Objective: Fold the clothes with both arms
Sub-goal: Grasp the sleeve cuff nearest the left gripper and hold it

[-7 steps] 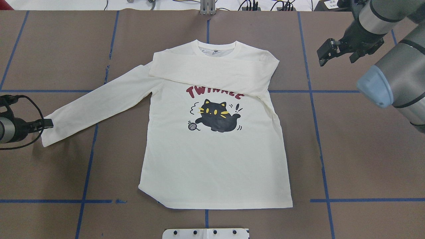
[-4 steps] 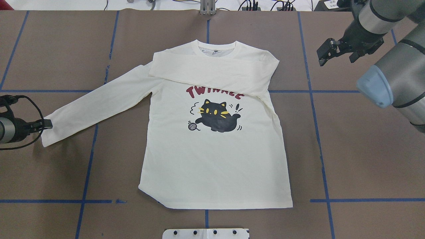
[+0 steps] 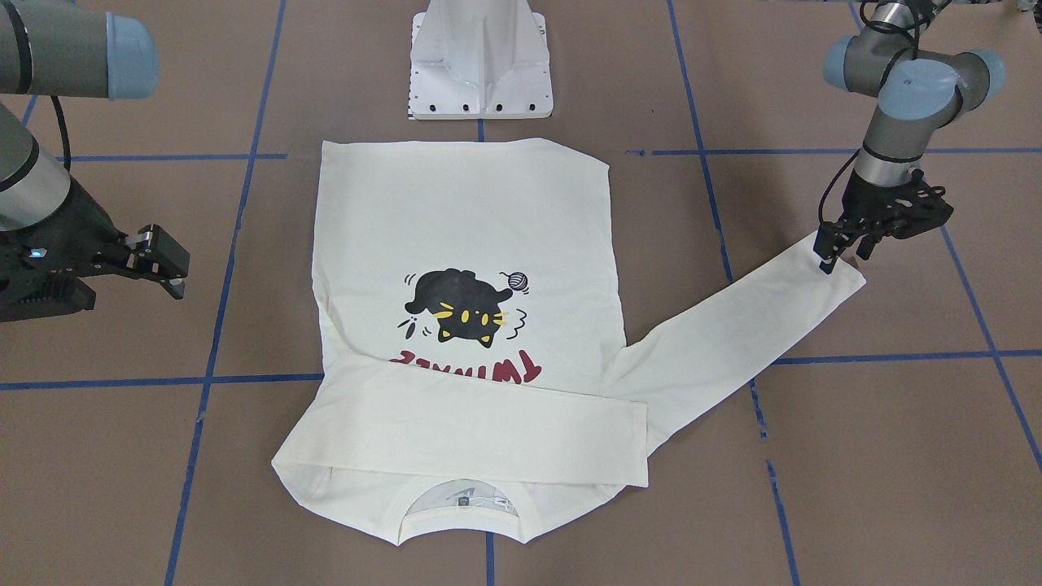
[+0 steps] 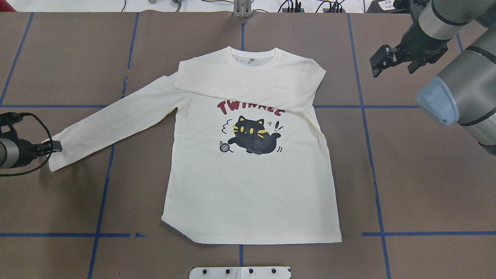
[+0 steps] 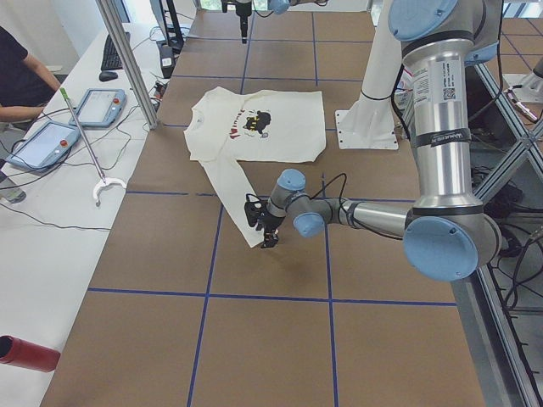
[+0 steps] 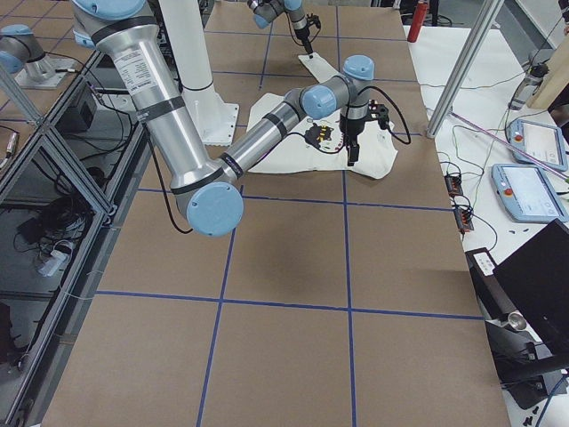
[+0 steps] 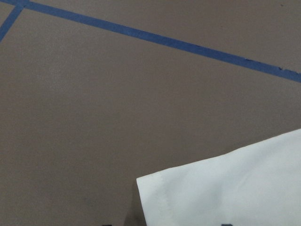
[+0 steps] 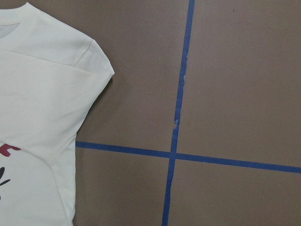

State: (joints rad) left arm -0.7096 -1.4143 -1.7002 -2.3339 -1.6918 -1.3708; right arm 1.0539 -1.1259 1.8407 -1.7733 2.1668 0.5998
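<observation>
The cream-white long-sleeved T-shirt point(image 4: 248, 186) lies flat on the brown table, cat print up. One sleeve is folded across the chest and covers part of the red lettering. The other sleeve point(image 4: 116, 120) stretches out to the left. My left gripper point(image 4: 57, 146) is low at that sleeve's cuff point(image 3: 838, 273). In the left wrist view the cuff corner point(image 7: 225, 188) lies between the two spread fingertips, so the gripper is open. My right gripper point(image 4: 375, 66) is open and empty above the bare table, to the right of the shirt's shoulder point(image 8: 94, 61).
The white pedestal base point(image 3: 480, 65) stands at the table's near edge by the shirt's hem. Blue tape lines point(image 4: 372, 155) cross the brown table. An operators' bench with tablets point(image 5: 51, 140) runs along the far side.
My left gripper has shifted slightly lower at the cuff. The right gripper and the shirt have hardly moved.
</observation>
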